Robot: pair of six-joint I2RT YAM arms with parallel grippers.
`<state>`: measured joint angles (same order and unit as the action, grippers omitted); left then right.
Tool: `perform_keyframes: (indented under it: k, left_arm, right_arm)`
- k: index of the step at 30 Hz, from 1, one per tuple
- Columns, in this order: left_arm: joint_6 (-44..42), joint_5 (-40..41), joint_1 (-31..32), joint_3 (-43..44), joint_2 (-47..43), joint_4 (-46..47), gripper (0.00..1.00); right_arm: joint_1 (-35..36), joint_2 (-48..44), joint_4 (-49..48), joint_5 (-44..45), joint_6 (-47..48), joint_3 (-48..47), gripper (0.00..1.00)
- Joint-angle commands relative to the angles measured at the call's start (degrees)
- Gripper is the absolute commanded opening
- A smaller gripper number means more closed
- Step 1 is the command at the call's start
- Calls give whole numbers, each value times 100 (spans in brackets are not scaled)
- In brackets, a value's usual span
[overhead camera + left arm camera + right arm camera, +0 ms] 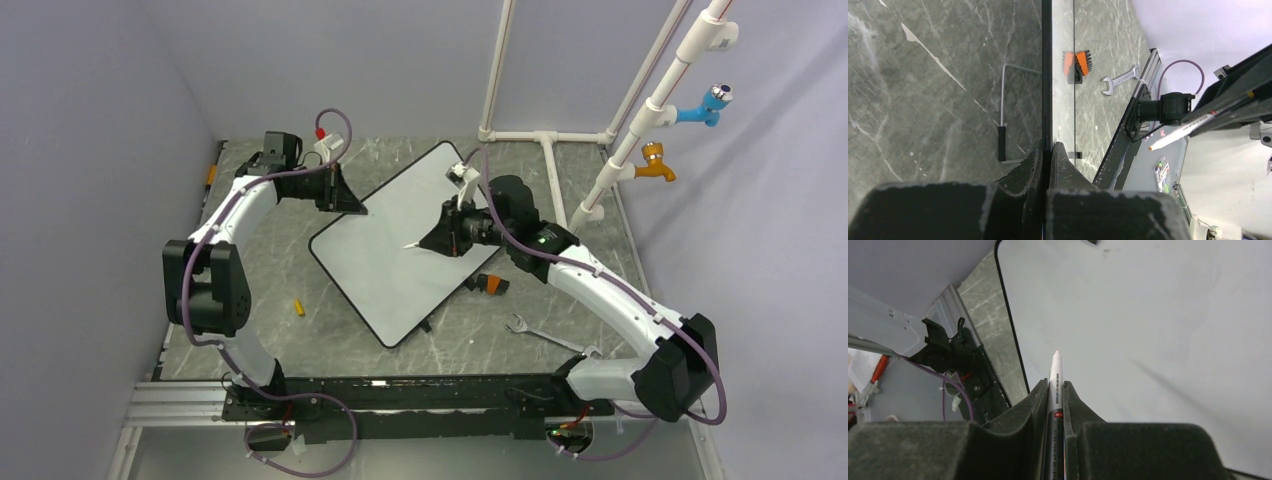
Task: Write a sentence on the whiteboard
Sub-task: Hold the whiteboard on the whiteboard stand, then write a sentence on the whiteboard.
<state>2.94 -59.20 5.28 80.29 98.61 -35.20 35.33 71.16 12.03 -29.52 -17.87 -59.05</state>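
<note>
Whiteboard (400, 262) was held tilted above table centre, long axis running 8 to 2 o'clock. My left gripper (1048, 147) sat at its 10 o'clock edge, fingers (1030, 165) clenched tight on the black rim, no gap showing. My right gripper (1055, 386) reached in from 3 o'clock, fingers (1035, 397) pinched on a marker (1056, 371). Its tip pointed toward 9 o'clock over the white surface; contact with the board I could not tell. Wrench (540, 335) lay at 5 o'clock, off the board.

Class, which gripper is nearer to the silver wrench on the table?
Right. The right gripper holds a marker over the whiteboard, just beyond the wrench; the left gripper clamps its far-left edge.
</note>
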Motion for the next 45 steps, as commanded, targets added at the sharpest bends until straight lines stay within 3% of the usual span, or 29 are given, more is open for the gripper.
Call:
perform_keyframes:
  k: [1, 9, 21, 29, 38, 45]
  left_arm:
    - [-466, 627, 216, 66, -298, 54, 0]
    - [-60, 1275, 246, -33, -469, 202, 0]
    - [163, 1526, 258, -160, -675, 444, 0]
    - [78, 1756, 308, -194, -717, 418, 0]
    - [70, 2488, 632, -137, -870, 20, 0]
    - [-59, 2454, 632, -246, -878, 192, 0]
  right_arm:
    - [375, 184, -96, 495, 374, -560, 0]
    - [1180, 819, 185, 1531, 892, -1347, 0]
    - [2152, 1741, 182, 2925, 1450, -2212, 0]
    - [2297, 2126, 124, 3136, 1470, -2543, 0]
    - [2349, 1928, -27, 3023, 1471, -2404, 0]
    - [2414, 1870, 31, 2990, 1471, -2473, 0]
